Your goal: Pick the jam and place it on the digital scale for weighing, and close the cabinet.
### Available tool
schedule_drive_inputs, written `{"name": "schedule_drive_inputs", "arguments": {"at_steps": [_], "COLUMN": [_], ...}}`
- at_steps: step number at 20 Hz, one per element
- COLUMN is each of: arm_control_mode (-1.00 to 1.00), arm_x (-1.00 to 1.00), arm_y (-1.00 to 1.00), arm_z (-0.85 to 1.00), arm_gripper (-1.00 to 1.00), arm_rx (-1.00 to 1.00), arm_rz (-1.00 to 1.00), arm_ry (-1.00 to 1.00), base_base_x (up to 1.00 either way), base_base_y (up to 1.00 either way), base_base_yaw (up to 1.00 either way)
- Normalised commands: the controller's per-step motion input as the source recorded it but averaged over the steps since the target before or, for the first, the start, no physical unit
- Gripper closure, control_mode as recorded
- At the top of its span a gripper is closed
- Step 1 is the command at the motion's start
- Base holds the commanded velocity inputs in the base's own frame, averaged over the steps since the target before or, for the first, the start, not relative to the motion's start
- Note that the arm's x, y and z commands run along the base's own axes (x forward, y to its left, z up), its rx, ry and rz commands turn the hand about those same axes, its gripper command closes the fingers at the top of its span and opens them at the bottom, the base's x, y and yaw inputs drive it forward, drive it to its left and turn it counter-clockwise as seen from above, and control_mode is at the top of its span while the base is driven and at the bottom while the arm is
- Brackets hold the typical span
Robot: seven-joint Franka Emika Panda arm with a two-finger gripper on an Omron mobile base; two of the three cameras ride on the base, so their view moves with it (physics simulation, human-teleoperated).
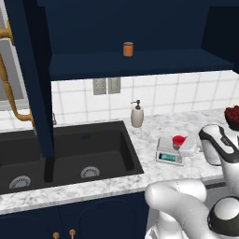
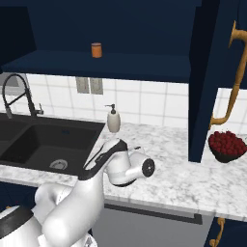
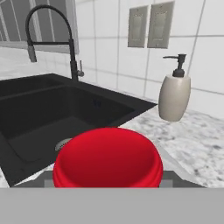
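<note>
The jam (image 1: 178, 140), a short jar with a red lid, stands on the digital scale (image 1: 168, 157) on the marble counter right of the sink. My gripper (image 1: 184, 144) reaches in level from the right, its white hand right against the jar. In the hand view the jam's red lid (image 3: 107, 156) looms close at the bottom, with grey edges of my fingers (image 3: 177, 173) beside it; my fingertips are hidden there. The navy cabinet stands open above, its left door (image 1: 32, 70) and right door (image 2: 205, 72) swung out toward me.
An orange-brown jar (image 1: 128, 49) stands on the cabinet shelf. A soap dispenser (image 1: 137, 115) stands by the tiled wall behind the scale. The black sink (image 1: 70, 154) with its faucet (image 2: 19, 94) lies to the left, and a bowl of red fruit (image 2: 226, 144) to the right.
</note>
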Motion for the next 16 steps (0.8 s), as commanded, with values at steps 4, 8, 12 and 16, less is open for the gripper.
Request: {"name": "schedule_drive_inputs", "arguments": {"at_steps": [4, 8, 12, 16], "arm_control_mode": [-1.00, -1.00, -1.00, -1.00], "arm_x": [0.22, 0.27, 0.31, 0.30], "arm_y": [-0.13, 0.00, 0.00, -0.01], "arm_z": [-0.20, -0.19, -0.19, -0.13], "arm_gripper": [1.00, 1.00, 1.00, 1.00], "arm_rx": [0.00, 0.00, 0.00, 0.00], "arm_rz": [0.01, 0.00, 0.00, 0.00], "arm_ry": [-0.03, -0.03, -0.01, 0.00], "base_base_x": [0.00, 0.00, 0.00, 0.00], "base_base_y": [0.00, 0.00, 0.00, 0.00], "base_base_yaw": [0.00, 0.00, 0.00, 0.00]}}
